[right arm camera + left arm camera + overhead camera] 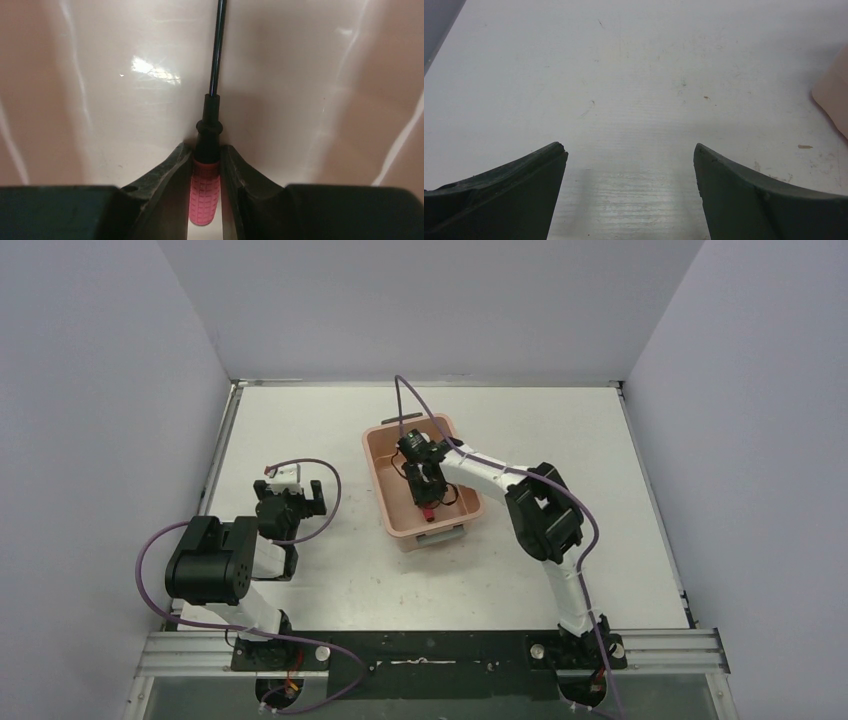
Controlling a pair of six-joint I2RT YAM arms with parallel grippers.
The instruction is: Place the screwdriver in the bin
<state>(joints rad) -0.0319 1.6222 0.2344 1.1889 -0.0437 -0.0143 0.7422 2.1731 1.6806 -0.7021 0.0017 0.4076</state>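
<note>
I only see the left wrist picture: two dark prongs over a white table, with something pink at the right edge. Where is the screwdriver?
Observer: The right pincer is clamped on the screwdriver, gripping its red handle with the thin black shaft sticking out ahead.
Visitor: And the pink thing at my edge?
Observer: That is the bin. The right pincer is reaching down inside it with the screwdriver and has not yet let go.
</note>
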